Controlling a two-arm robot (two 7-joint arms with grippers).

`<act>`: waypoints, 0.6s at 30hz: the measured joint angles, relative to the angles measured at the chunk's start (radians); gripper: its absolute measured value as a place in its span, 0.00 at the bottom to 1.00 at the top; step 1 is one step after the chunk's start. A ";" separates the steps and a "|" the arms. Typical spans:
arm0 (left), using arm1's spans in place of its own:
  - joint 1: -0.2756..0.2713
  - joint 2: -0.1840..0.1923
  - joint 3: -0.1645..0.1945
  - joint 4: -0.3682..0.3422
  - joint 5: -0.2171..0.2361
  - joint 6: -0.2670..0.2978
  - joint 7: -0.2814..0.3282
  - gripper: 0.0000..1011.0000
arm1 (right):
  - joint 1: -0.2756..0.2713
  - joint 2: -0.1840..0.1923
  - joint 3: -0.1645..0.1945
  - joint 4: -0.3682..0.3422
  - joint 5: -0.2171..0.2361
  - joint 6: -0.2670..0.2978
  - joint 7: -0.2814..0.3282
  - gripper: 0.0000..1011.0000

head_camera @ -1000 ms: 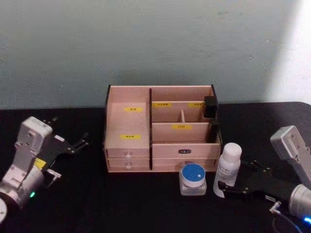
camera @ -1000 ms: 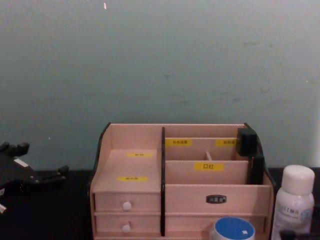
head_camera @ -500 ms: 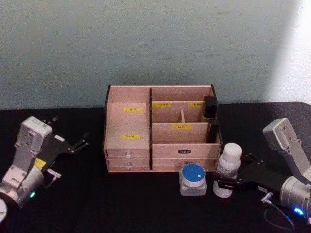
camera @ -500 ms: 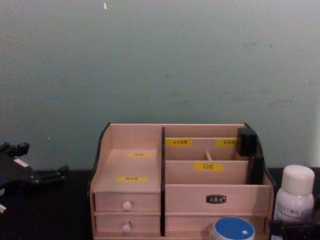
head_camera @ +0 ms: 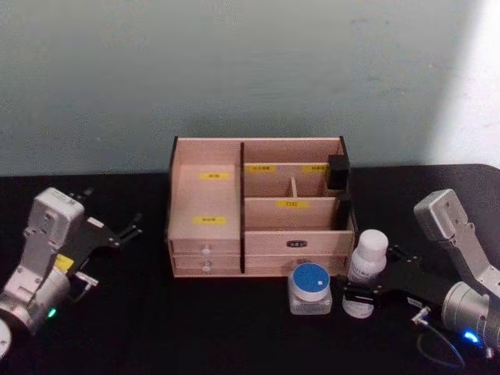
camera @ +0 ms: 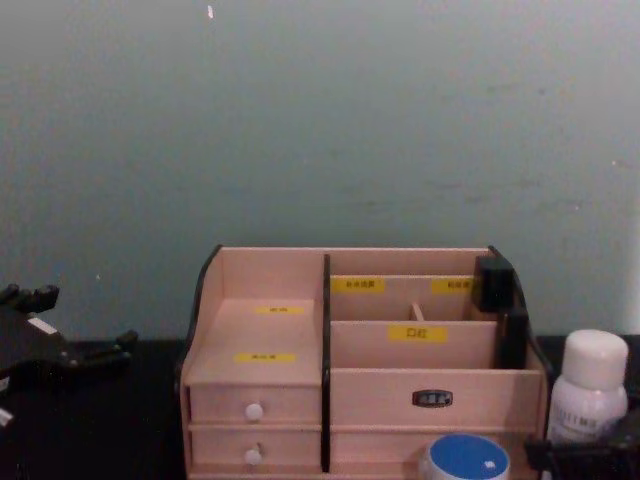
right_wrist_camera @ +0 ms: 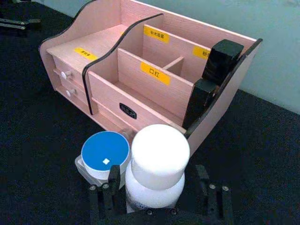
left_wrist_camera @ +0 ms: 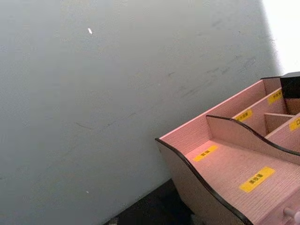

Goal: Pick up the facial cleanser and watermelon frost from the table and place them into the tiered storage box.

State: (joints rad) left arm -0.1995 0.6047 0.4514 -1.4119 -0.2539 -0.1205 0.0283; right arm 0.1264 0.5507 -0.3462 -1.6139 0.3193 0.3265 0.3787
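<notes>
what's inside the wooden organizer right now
The organizer has open compartments that look bare, apart from two black blocks at its right end. Its shut drawers hide whatever they hold.

I counted one facial cleanser [head_camera: 366, 262]; one watermelon frost [head_camera: 310, 287]; one tiered storage box [head_camera: 205, 205]; three white drawer knobs [head_camera: 206, 251]; five yellow labels [head_camera: 214, 176]; two grippers, the left gripper [head_camera: 113, 211] and the right gripper [head_camera: 355, 298].

Right gripper [head_camera: 366, 277] low, jaws apart; left gripper [head_camera: 111, 212] parked.
</notes>
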 joint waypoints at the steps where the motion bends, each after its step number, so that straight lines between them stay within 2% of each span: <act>1: 0.000 0.000 0.000 0.000 0.000 0.000 0.000 0.99 | 0.000 0.000 0.000 0.000 0.000 0.000 0.000 0.99; 9: 0.000 0.000 0.000 0.000 0.000 0.000 0.000 0.99 | 0.000 0.000 0.000 0.000 0.001 0.000 0.000 0.98; 18: 0.000 0.000 0.000 0.000 0.000 0.000 0.000 0.99 | 0.000 0.001 0.001 0.000 0.004 0.000 0.001 0.77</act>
State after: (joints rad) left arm -0.1996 0.6047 0.4514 -1.4120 -0.2539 -0.1205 0.0283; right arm 0.1263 0.5516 -0.3451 -1.6137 0.3228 0.3266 0.3794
